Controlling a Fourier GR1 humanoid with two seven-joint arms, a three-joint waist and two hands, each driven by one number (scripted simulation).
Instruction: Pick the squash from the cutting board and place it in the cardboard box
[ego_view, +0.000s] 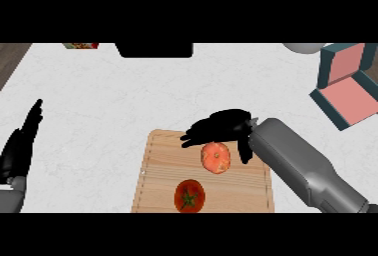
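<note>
An orange squash (215, 157) lies on the wooden cutting board (162, 170), in its upper right part. My right hand (218, 127) hovers at the squash's far end, open, with fingers spread to the left and the thumb (242, 150) hanging down along the squash's right side. The squash shows almost whole under it. The box (345, 100), teal outside and pink inside, stands open at the far right of the white counter. My left hand (22, 145) rests open at the left edge, fingers up.
A red tomato (190, 195) sits on the board near its front edge, just below the squash. A black object (155, 50) is at the back middle, a small red and green item (81, 45) at the back left, a pale round thing (303, 47) at the back right.
</note>
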